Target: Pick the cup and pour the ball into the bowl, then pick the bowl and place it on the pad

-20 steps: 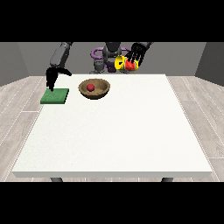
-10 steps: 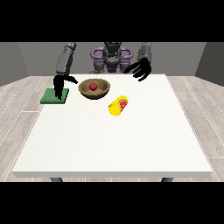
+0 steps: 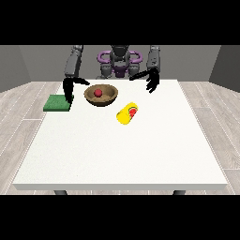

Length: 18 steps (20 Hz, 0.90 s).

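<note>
A brown wooden bowl stands on the white table with a red ball inside it. A yellow cup lies on its side to the right of the bowl and nearer the camera, with a red patch on its side. A green pad lies flat at the table's left edge. The hand at the view's left hangs over the pad's right end with fingers pointing down and holds nothing. The hand at the view's right hovers right of the bowl, fingers spread, with nothing in it.
The white table stretches wide towards the camera, with its front edge near the bottom. The robot's purple and grey torso stands behind the far edge. Grey wood flooring surrounds the table.
The yellow cup left the hand at the view's right and now lies on the table. That hand came down lower. The other hand shifted slightly right over the pad.
</note>
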### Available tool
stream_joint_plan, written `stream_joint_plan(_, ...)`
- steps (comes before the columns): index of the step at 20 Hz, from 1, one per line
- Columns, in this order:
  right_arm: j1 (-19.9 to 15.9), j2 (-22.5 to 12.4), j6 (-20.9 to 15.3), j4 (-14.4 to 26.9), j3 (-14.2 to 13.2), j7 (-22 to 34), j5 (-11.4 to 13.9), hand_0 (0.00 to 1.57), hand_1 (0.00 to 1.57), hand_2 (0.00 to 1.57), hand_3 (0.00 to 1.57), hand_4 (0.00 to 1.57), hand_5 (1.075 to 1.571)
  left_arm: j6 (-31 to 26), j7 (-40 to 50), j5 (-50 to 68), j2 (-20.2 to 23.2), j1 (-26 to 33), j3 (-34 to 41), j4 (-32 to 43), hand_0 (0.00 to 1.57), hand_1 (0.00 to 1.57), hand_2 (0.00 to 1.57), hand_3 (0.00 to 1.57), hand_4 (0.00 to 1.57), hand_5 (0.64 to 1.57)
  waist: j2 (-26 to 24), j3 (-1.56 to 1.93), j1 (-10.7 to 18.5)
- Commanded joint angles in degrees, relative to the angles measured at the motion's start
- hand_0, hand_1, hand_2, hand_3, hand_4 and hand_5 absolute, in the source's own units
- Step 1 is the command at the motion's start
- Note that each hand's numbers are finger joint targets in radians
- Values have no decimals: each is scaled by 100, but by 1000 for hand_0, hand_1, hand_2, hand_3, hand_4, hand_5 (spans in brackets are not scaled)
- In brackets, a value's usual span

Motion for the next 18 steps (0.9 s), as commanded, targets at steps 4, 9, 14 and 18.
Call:
stream_joint_plan(4, 343, 165, 184, 561, 17, -684, 24, 0, 0, 0, 0, 193, 1549, -192, -146, 137, 8, 230, -134, -181, 0, 0, 0, 0, 0, 1546, 10, 7, 205)
stream_joint_plan(9, 87, -18, 26, 1251, -333, -969, -111, 0, 0, 0, 0, 232, 1545, -500, 468, 155, 16, -84, -439, -841, 0, 0, 0, 0, 0, 1555, 162, 12, 726)
stream_joint_plan(14, 265, 204, 12, 1040, -354, -1094, -219, 0, 0, 0, 0, 151, 1525, -479, 418, 87, 44, -26, -495, -910, 0, 0, 0, 0, 0, 1558, 303, 12, 795)
stream_joint_plan(18, -81, 258, -106, 1105, -394, -878, -293, 0, 0, 0, 0, 242, 1532, -352, 608, 16, -20, -303, -586, -1007, 0, 0, 0, 0, 0, 1561, 459, 10, 812)
